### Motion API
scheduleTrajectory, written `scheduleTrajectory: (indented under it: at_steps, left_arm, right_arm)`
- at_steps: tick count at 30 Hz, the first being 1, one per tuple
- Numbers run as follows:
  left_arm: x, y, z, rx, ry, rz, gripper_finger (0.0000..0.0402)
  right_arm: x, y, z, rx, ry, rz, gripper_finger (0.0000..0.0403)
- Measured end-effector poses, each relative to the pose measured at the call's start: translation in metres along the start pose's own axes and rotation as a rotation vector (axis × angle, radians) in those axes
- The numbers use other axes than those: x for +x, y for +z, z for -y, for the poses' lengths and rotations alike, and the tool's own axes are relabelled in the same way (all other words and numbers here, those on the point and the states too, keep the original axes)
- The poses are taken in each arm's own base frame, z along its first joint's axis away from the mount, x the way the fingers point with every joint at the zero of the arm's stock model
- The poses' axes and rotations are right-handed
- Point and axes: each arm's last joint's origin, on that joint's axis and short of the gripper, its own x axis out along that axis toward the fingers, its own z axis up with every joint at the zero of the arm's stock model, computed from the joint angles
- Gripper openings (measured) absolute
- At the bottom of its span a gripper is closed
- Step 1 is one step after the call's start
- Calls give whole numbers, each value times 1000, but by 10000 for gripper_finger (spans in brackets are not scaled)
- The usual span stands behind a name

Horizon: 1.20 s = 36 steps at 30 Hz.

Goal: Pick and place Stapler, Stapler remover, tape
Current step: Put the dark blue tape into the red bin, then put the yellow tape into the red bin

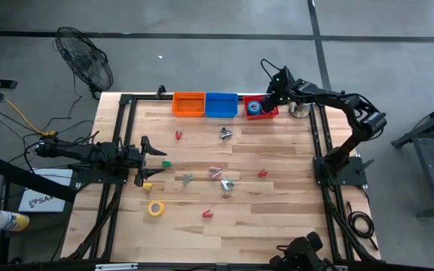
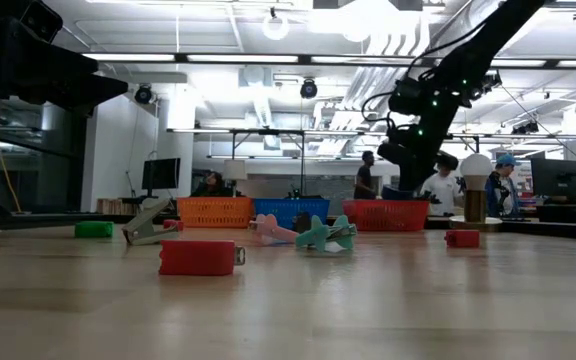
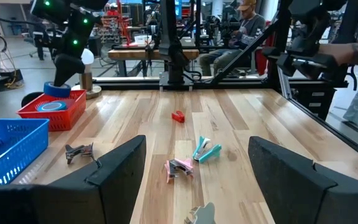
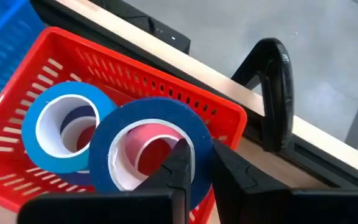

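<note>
Right pincer (image 4: 194,163) over the red basket (image 4: 166,78) at the bench's far edge, fingers clamped on the wall of a dark blue tape roll (image 4: 148,121), one finger inside the open centre, one outside. Held roll tilted above the basket, with a pink roll (image 4: 154,146) showing through its centre and a lighter blue roll (image 4: 67,127) lying flat in the basket beside it. Seen from above, the same right pincer (image 1: 266,102) at the red basket (image 1: 270,114), last in a row of three along the far edge: orange basket (image 1: 188,104), blue basket (image 1: 221,105), then red. Just beyond the red one, toward the far right corner, a white ball on a metal base (image 1: 300,110).

Left pincer (image 1: 157,153) raised near the bench's left edge, fingers spread wide and gripping nothing (left wrist view shows the gap plainly). Just beside it a small green piece (image 1: 166,162). Closer to the near left corner, a yellow tape roll (image 1: 155,208) flat on the wood.

Scattered across the middle of the bench: a pink staple remover (image 1: 215,172), a teal one (image 1: 227,185), a grey one (image 1: 225,133) nearer the far edge, another grey one (image 1: 187,179), and small red staplers (image 1: 178,135) (image 1: 262,173) (image 1: 207,214), the pink and teal ones close together, the rest spread out.

People (image 2: 366,175) in the room past the far edge.
</note>
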Motion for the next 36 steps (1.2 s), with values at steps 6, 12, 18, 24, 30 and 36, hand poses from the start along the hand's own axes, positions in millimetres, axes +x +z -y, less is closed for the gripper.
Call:
scheduleTrajectory:
  at_steps: [6, 12, 18, 24, 30, 36]
  left_arm:
    - [0, 0, 0, 0, 0, 0, 280]
    - [0, 0, 0, 0, 0, 0, 280]
    - [0, 0, 0, 0, 0, 0, 280]
    - [0, 0, 0, 0, 0, 0, 280]
    - [0, 0, 0, 0, 0, 0, 280]
    - [0, 0, 0, 0, 0, 0, 280]
  right_arm:
    - [2, -3, 1, -13, 18, 1, 29]
    - [2, -4, 0, -14, 43, -4, 43]
    - [2, -4, 0, -15, 49, -5, 64]
    - [2, -5, 1, -8, 33, -21, 92]
    - [-4, -3, 0, -5, 43, -3, 127]
    - [-28, 4, -1, -5, 82, 73, 146]
